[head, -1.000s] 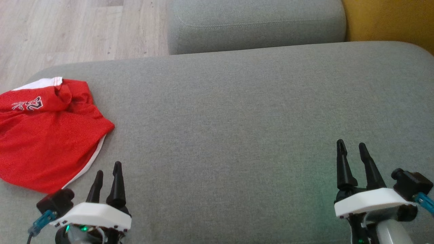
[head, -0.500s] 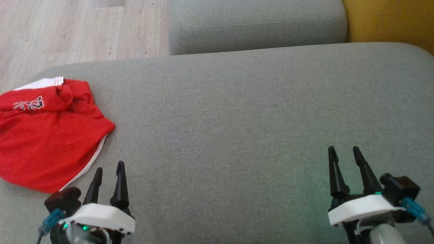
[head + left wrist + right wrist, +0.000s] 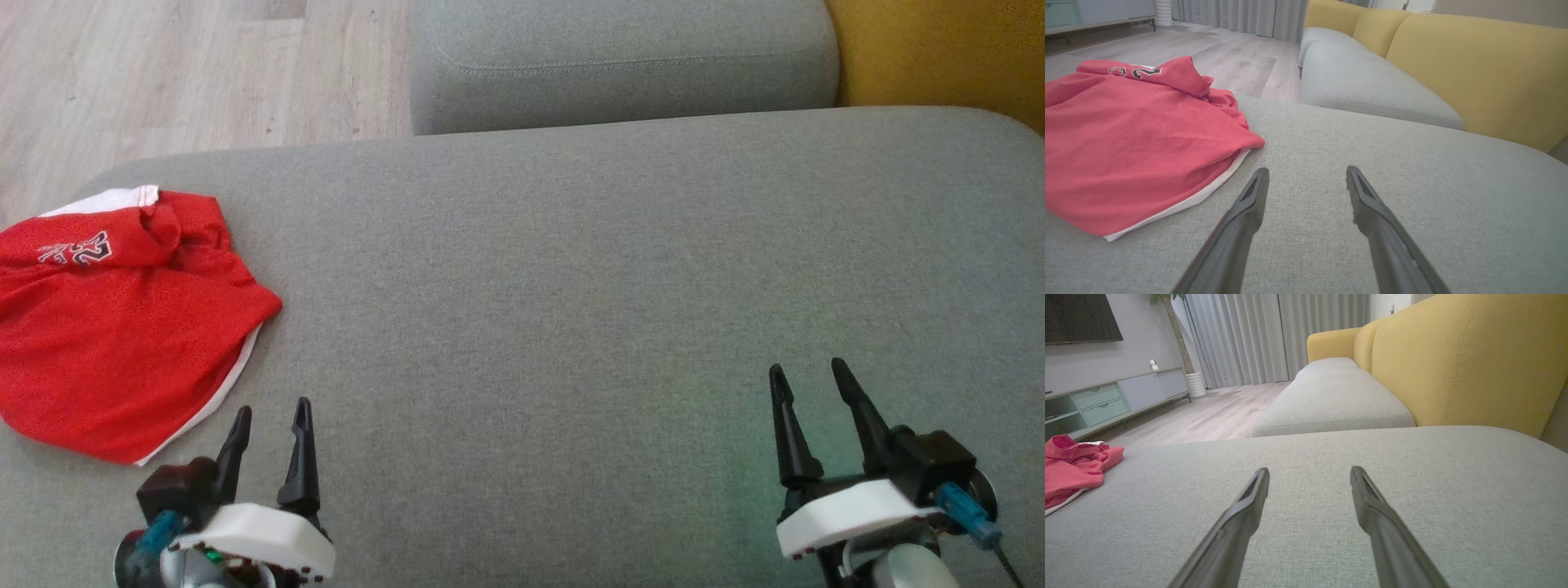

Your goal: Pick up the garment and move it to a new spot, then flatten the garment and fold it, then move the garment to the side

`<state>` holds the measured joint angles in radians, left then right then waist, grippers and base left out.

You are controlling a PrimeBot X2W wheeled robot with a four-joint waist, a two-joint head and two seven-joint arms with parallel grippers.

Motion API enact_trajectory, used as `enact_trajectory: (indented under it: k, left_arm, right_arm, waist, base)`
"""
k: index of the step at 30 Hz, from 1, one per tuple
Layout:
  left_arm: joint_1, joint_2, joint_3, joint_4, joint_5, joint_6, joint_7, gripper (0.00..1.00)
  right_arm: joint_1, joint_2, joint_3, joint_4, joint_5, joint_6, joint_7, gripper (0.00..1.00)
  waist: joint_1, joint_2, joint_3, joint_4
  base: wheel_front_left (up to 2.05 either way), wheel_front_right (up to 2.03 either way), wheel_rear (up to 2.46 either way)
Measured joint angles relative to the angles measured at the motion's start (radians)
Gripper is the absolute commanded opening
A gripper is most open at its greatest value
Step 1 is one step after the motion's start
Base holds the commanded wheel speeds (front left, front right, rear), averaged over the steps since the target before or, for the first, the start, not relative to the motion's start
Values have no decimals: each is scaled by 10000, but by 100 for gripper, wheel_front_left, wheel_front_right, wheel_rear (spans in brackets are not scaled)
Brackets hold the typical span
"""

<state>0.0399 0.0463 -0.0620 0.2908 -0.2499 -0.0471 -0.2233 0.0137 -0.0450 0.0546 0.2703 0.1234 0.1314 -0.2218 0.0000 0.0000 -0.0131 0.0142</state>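
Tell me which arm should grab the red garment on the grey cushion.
Left. The left arm's jaws are open just beside the crumpled red mesh garment, near its white-trimmed edge. The right arm's jaws, also open, sit far across the grey fabric sofa cushion.

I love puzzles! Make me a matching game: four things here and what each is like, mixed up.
1 red fabric garment with white trim
2 yellow upholstered sofa back
3 pale wooden plank floor
4 left gripper

a open, holding nothing
b crumpled on the grey fabric cushion's left end
c head view, top right
d head view, top left

Pairs: 1-b, 2-c, 3-d, 4-a
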Motion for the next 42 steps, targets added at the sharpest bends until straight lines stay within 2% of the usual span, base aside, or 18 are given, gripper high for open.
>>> enact_trajectory:
  k: [9,32,37,42]
  left_arm:
    - [0,-2,0,15,1055,2,-263,100]
    - [-5,-4,35,395,1074,-59,-261,100]
    - [-19,-8,-4,435,1072,-71,-261,100]
    - [-23,-17,-240,460,1049,-52,-261,100]
  right_arm:
    - [-1,2,142,360,-201,0,-263,100]
    - [-4,2,105,562,12,0,-263,100]
    - [6,0,40,543,-123,0,-265,100]
    - [73,0,98,531,-194,0,-265,100]
  waist:
    - [0,0,11,76]
    - [0,0,20,55]
    - [0,0,0,343]
    - [0,0,-70,1051]
  base:
    - [0,0,0]
    - [0,0,0]
    - [0,0,0]
    - [0,0,0]
